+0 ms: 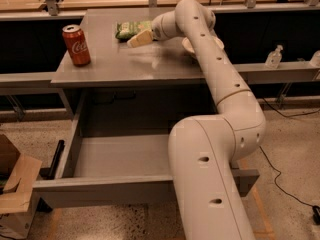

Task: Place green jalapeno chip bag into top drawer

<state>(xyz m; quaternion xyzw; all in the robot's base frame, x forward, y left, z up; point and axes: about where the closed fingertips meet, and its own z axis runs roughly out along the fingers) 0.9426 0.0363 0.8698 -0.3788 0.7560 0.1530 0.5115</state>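
The green jalapeno chip bag lies flat at the back middle of the grey table. My gripper reaches over the table from the right and hangs just in front of the bag, its pale fingers pointing left and down, partly covering the bag's right end. The top drawer is pulled out wide below the table's front edge, its grey inside showing nothing in it; my arm hides its right part.
A red soda can stands upright at the table's left front. A white bowl sits at the back right, mostly behind my arm. A cardboard box rests on the floor at the left. A plastic bottle stands on the right ledge.
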